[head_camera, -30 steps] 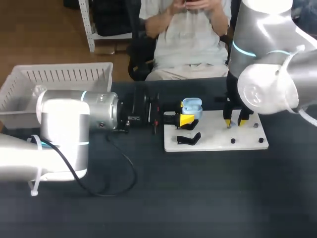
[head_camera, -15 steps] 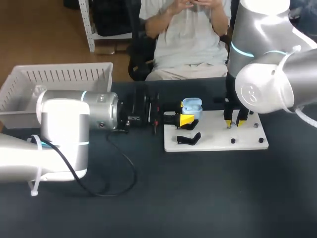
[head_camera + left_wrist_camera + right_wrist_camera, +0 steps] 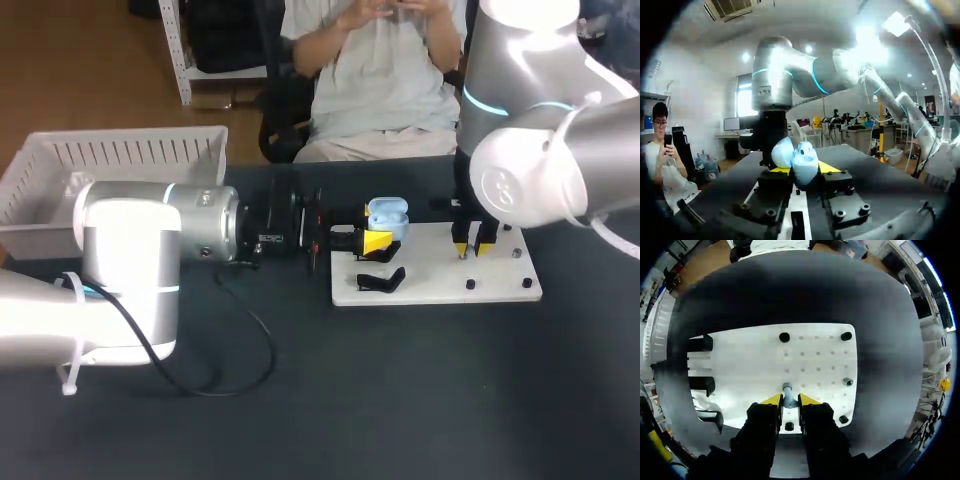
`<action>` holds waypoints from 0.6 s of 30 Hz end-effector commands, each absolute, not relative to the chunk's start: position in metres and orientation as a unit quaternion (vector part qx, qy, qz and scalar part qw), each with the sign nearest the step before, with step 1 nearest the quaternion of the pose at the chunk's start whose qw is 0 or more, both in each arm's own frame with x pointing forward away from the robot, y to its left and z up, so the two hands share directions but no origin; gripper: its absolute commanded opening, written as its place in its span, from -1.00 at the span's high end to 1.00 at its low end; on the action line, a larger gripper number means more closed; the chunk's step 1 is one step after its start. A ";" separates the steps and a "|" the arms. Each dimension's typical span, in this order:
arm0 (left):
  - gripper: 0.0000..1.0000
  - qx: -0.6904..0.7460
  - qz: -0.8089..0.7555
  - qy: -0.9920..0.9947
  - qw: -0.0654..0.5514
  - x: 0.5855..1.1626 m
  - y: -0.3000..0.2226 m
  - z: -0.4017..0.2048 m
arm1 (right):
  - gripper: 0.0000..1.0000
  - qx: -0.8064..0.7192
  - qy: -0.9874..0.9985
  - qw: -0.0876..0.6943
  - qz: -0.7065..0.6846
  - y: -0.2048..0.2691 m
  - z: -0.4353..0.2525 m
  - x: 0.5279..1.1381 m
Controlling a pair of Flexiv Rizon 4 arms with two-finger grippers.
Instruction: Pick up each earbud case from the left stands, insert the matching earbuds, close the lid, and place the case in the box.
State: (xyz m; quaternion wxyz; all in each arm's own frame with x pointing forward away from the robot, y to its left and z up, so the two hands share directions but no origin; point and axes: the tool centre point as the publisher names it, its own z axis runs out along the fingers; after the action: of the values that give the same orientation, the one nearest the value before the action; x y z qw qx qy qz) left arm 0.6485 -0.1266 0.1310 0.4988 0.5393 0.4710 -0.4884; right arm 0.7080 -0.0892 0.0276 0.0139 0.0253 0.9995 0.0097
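Note:
A light blue earbud case (image 3: 388, 211) with its lid up is held at the left end of the white board (image 3: 440, 285). My left gripper (image 3: 372, 242) is shut on it. In the left wrist view the case (image 3: 797, 157) sits between the yellow tips of that gripper (image 3: 805, 169). My right gripper (image 3: 468, 248) points straight down at the board's far right part. In the right wrist view its tips (image 3: 789, 400) stand close on either side of a small grey-blue earbud (image 3: 787, 390) on the board (image 3: 815, 340); a narrow gap shows beside the earbud.
Black stands (image 3: 382, 281) sit on the board's left part (image 3: 702, 385). Small black pegs (image 3: 784, 337) dot the board's right side. A white basket (image 3: 120, 150) stands at the back left. A black cable (image 3: 250, 340) loops over the dark table by my left arm.
My right gripper's fingers have drawn closer together around the earbud. The left arm and the case have stayed still.

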 end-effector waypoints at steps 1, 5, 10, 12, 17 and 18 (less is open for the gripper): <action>1.00 0.538 -0.488 0.470 0.501 0.648 -0.127 0.130 | 1.00 0.026 1.000 0.013 0.007 -0.088 0.028 0.709; 1.00 0.538 -0.488 0.470 0.501 0.648 -0.127 0.130 | 1.00 0.026 1.000 0.015 0.006 -0.091 0.032 0.707; 1.00 0.538 -0.488 0.470 0.501 0.648 -0.127 0.130 | 1.00 0.017 1.000 0.022 0.000 -0.092 0.043 0.700; 1.00 0.538 -0.488 0.470 0.501 0.648 -0.127 0.130 | 1.00 0.014 1.000 0.025 -0.002 -0.092 0.049 0.697; 1.00 0.538 -0.488 0.470 0.501 0.648 -0.127 0.130 | 1.00 0.002 0.999 0.046 -0.008 -0.092 0.071 0.686; 1.00 0.538 -0.488 0.470 0.501 0.648 -0.127 0.130 | 1.00 -0.001 0.999 0.048 -0.009 -0.092 0.076 0.684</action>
State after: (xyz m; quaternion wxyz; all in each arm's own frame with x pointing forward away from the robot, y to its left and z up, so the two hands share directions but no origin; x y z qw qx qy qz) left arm 0.6485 -0.1266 0.1310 0.4988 0.5393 0.4710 -0.4884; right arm 0.7018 -0.0890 0.0612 0.0288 -0.0012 0.9996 -0.0083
